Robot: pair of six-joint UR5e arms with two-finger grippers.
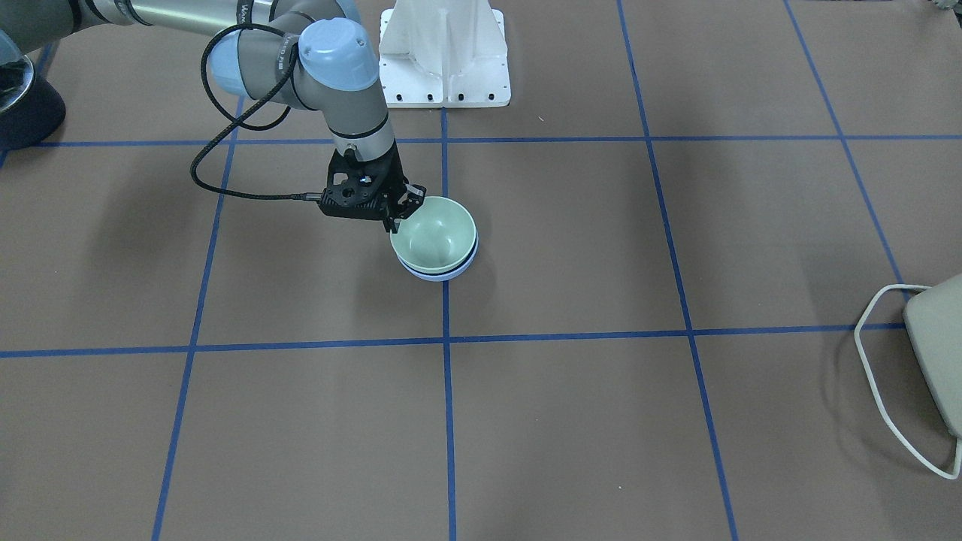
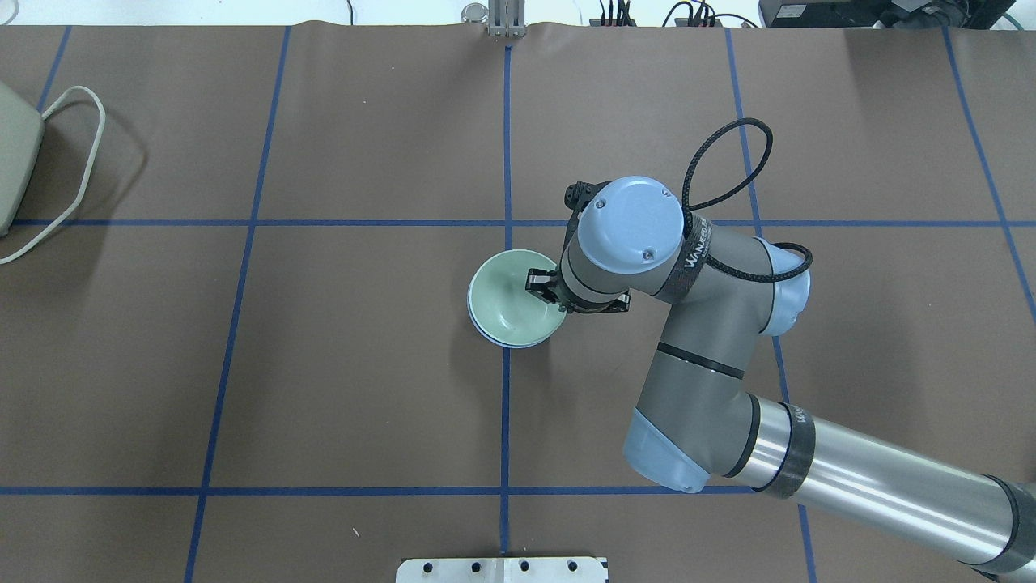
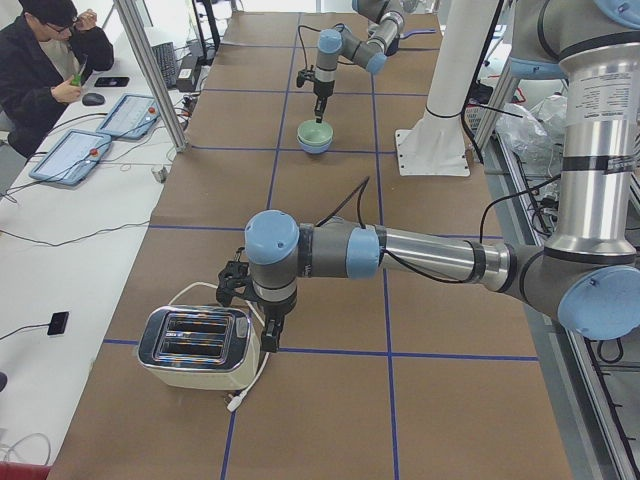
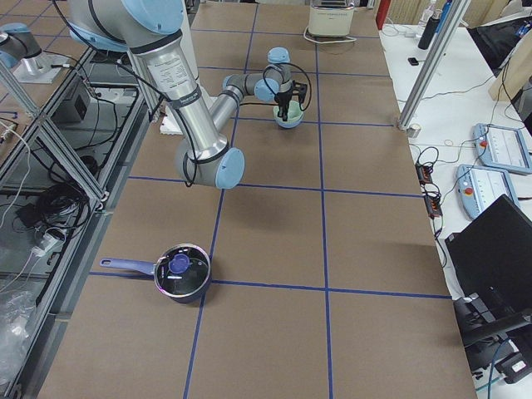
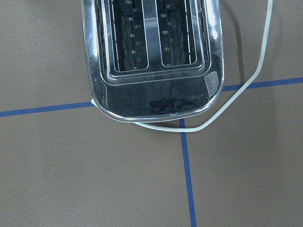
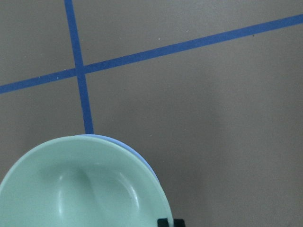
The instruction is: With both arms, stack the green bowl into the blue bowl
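The green bowl [image 1: 436, 237] sits nested in the blue bowl [image 1: 443, 277] at the table's middle, on a blue tape line. Only a thin blue rim shows under it. My right gripper [image 1: 406, 209] points down at the green bowl's rim on the right side, one finger inside and one outside, shut on the rim. It also shows in the overhead view [image 2: 544, 287]. The right wrist view shows the green bowl [image 6: 80, 189] from close above. My left gripper [image 3: 268, 335] hangs beside the toaster, far from the bowls; I cannot tell whether it is open or shut.
A chrome toaster [image 3: 195, 345] with a white cord stands at the table's left end, right under the left wrist camera [image 5: 151, 56]. A dark pot with a lid [image 4: 181, 273] stands at the right end. The white pedestal [image 1: 443, 52] is behind the bowls.
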